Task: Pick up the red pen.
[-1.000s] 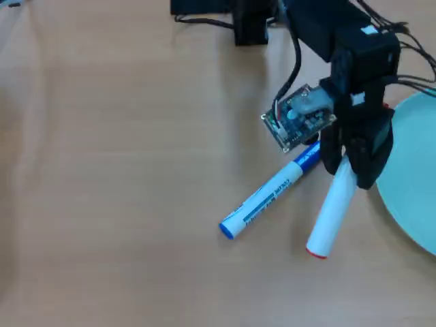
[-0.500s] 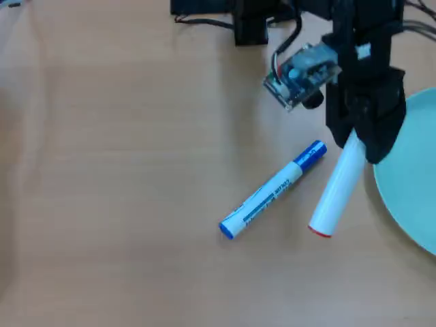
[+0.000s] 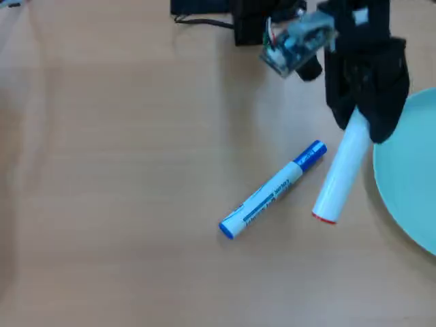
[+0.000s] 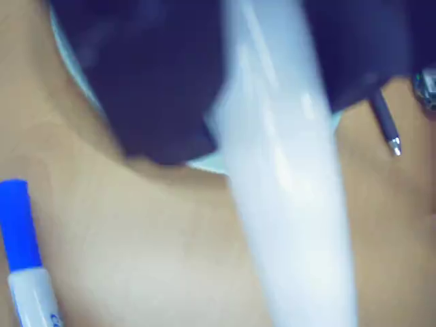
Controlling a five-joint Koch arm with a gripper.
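The red pen (image 3: 339,176) is a thick white marker. Its red end plug shows at its lower end in the overhead view; its upper end, with the cap, is hidden inside my black gripper (image 3: 368,122). The gripper is shut on the pen's upper part and the pen hangs tilted, lower end towards the blue marker. In the wrist view the white barrel (image 4: 286,197) fills the middle, blurred, with the black jaws on both sides of it at the top.
A white marker with blue cap and blue label (image 3: 272,190) lies on the wooden table just left of the red pen; its blue cap shows in the wrist view (image 4: 19,231). A pale teal plate (image 3: 409,174) lies at the right edge. Arm electronics (image 3: 296,41) sit at the top.
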